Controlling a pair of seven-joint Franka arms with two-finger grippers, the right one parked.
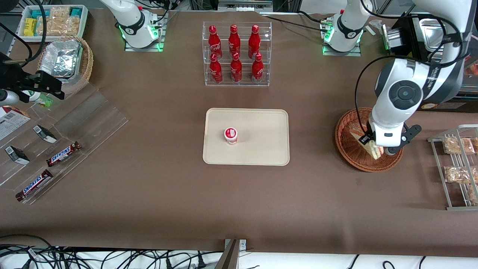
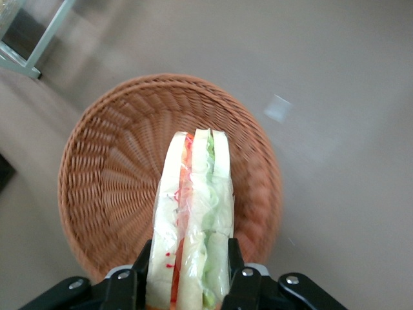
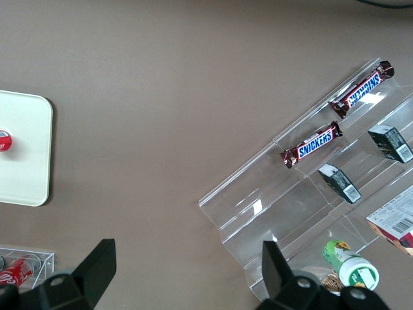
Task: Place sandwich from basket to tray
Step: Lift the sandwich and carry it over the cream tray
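My tool grips the wrapped sandwich between its two fingers, one pressed to each bread face, holding the wedge on edge above the round reddish-brown wicker basket. In the front view the sandwich hangs over the basket, which sits on the brown counter toward my working arm's end. The cream tray lies well apart at mid-counter, carrying a small red-and-white cup. A clear rack of red bottles stands farther from the front camera than the tray.
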